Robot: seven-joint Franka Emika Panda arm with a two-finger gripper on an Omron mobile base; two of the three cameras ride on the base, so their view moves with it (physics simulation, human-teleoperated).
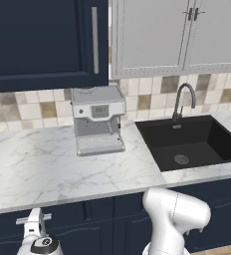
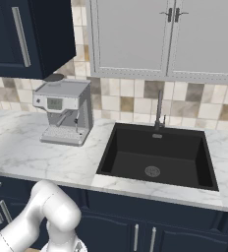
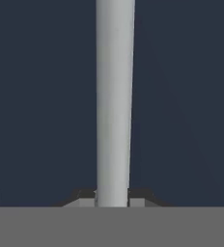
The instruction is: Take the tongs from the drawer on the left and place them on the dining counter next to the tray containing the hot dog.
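The drawer (image 3: 41,96) fills the hand view as a flat navy front. Its silver bar handle (image 3: 115,101) runs lengthwise straight up from between the fingertips — the gripper (image 3: 113,200) is clamped on it, so pulling straight back should open it.

coffee machine (image 1: 98,119) on marble counter (image 1: 33,164) | black sink (image 1: 189,142) | faucet (image 1: 183,101)
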